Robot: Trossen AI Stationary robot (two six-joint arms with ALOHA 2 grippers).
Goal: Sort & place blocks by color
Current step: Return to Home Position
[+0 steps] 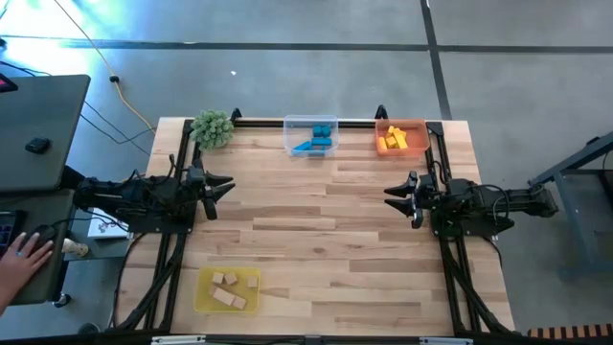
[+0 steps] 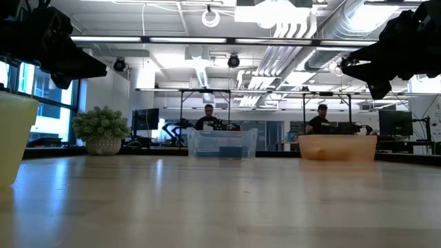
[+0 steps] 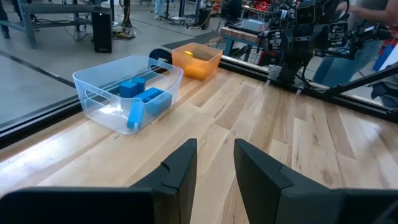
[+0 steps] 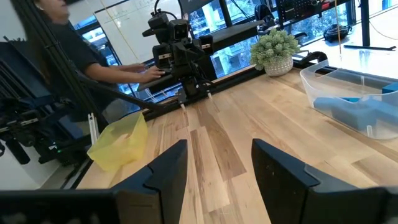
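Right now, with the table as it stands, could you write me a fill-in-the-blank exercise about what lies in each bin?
1. In the clear bin, the blocks are all ____.
2. In the orange bin, the blocks are all ____.
3. In the yellow bin, the blocks are plain ____.
4. The left arm and right arm wait at the table's sides, empty jaws ____.

Missing words: blue; yellow; wood; open.

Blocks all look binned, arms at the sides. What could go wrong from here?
A person's hand rests at the desk just outside the left arm; an outward swing of that arm might meet it. The yellow tray holding the plain wood blocks sits close to the table edge, so a nudge could tip it off. The left gripper and the right gripper are open and empty, so nothing should drop.
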